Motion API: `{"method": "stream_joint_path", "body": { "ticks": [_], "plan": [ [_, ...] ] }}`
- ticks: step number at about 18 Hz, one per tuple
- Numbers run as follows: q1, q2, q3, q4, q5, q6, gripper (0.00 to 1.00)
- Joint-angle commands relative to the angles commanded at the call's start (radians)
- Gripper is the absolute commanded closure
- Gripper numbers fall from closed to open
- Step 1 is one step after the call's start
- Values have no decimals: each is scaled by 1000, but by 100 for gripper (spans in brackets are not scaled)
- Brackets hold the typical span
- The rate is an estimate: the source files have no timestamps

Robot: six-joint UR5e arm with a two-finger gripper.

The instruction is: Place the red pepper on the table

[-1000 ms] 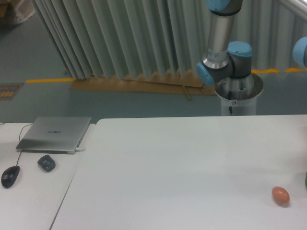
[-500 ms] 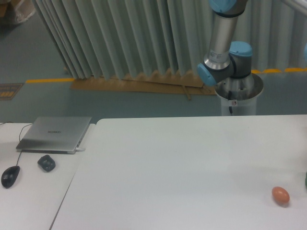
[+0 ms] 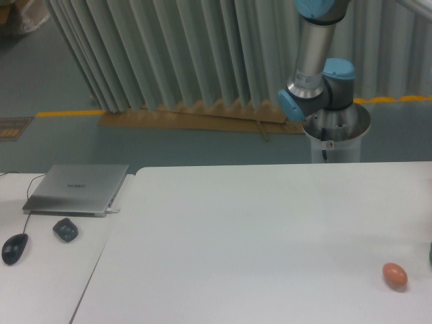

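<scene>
The large white table (image 3: 256,229) fills the lower part of the camera view. The red pepper is out of view. Only the arm's base and lower links (image 3: 317,81) show, behind the table's far edge at the upper right. The gripper itself lies outside the frame.
An orange-brown egg-shaped object (image 3: 395,275) rests on the table near the right edge, with a dark thing (image 3: 430,253) cut off by the frame beside it. A smaller white desk (image 3: 40,270) on the left carries a closed laptop (image 3: 77,189), a mouse (image 3: 14,248) and a small dark object (image 3: 65,229).
The arm's upright link has shifted slightly to the right, and the blue joint at the right frame edge has left the view. Nothing on the table has moved.
</scene>
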Motion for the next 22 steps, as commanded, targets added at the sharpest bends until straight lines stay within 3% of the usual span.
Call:
{"method": "stream_joint_path", "body": {
  "ticks": [18, 22],
  "plan": [
    [29, 6, -12, 9, 2, 9, 0],
    [28, -27, -3, 9, 2, 266, 0]
  ]
}}
